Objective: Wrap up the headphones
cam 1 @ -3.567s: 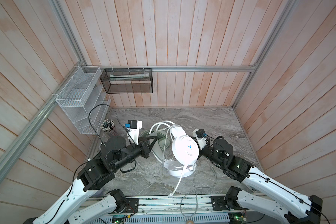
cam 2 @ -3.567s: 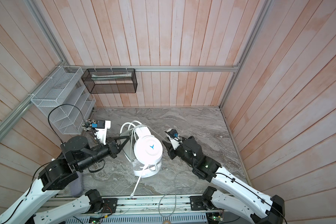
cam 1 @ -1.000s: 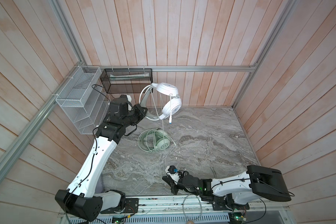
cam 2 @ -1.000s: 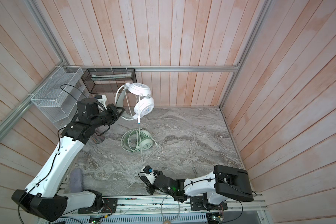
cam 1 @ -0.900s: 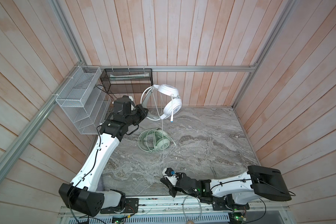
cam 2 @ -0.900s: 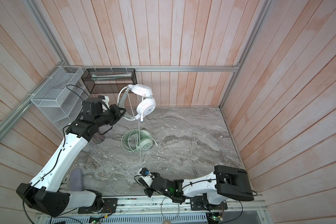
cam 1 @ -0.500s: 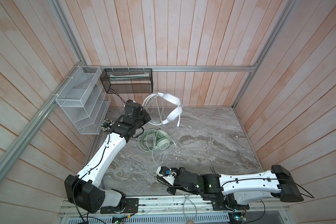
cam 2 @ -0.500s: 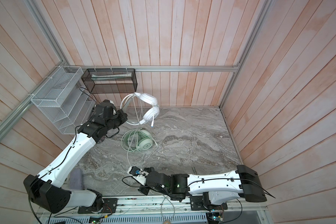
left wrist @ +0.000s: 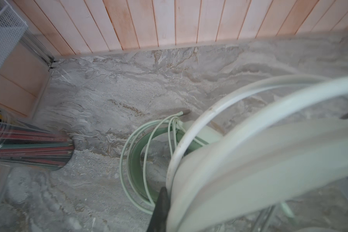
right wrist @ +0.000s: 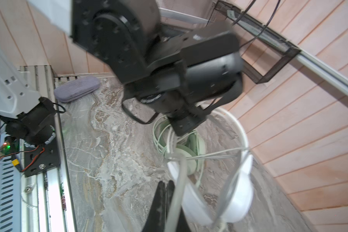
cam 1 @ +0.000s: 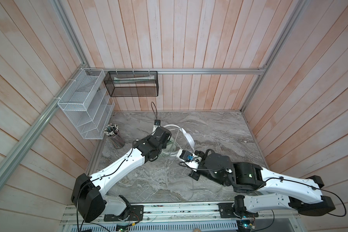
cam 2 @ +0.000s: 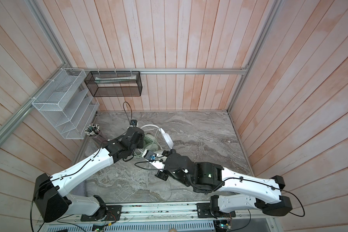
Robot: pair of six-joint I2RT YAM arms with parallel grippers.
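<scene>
The left gripper [right wrist: 184, 128] is closed on the white headset [cam 1: 189, 138], holding it upright at the table's [cam 1: 219, 128] center-left, over the mint green headset [right wrist: 197, 144] lying there. Just right and nearer, the right gripper [right wrist: 165, 187] is closed; the white cable [right wrist: 180, 176] runs against its fingers, pinch unclear.

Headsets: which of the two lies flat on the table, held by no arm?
The mint green headset, flat on the table with its cable looped round it. The white headset is held by its headband in the fingers of the left gripper.
</scene>
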